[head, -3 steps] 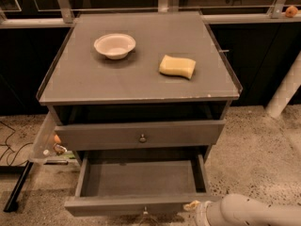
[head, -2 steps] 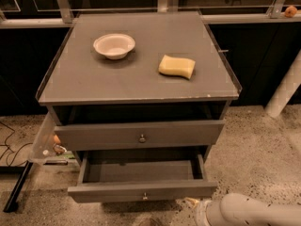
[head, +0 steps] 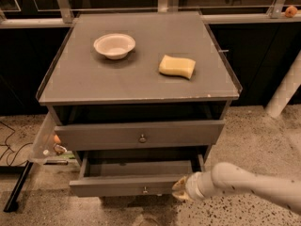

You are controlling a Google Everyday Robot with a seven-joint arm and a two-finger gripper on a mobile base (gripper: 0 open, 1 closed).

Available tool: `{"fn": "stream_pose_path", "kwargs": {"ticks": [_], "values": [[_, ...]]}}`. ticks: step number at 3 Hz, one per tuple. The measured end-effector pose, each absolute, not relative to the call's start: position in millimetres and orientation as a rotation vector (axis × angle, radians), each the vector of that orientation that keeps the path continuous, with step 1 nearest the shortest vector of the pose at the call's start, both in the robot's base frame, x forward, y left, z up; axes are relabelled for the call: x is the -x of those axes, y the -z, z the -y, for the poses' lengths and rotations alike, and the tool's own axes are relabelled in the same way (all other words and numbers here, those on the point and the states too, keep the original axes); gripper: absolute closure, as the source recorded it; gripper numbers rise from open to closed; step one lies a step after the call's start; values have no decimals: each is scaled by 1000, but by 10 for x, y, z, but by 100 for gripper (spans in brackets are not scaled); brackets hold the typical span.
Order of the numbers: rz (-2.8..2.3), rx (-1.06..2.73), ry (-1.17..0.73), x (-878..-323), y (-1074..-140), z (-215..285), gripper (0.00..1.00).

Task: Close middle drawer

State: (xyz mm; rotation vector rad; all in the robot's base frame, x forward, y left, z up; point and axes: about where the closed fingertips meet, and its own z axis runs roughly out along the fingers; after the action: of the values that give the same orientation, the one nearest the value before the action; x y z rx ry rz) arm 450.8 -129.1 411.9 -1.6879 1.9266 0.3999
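The middle drawer is the lower grey drawer in view, with a small round knob on its flat front. It stands partly pulled out, and a strip of its empty inside shows. My gripper is at the right end of the drawer's front, touching it, on the end of my white arm, which comes in from the lower right. The taller top drawer sits above it, slightly out of the cabinet. The lowest drawer is hidden beneath the middle one.
On the cabinet top are a white bowl and a yellow sponge. A clear bin with small items hangs at the cabinet's left side. A black cable and a bar lie on the floor at left. A white post stands at right.
The middle drawer has slid further into the cabinet, so less of its inside shows. My gripper has moved forward with the drawer front.
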Motion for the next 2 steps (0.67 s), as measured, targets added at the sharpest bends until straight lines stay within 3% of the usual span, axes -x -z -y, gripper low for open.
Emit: {"fn": "stream_pose_path", "kwargs": {"ticks": [1,2], "values": [[-1913,1700,-399,-4837,-4077,1219,88],[-1913,1700,-400,-4836,-4076,1218,96]]}}
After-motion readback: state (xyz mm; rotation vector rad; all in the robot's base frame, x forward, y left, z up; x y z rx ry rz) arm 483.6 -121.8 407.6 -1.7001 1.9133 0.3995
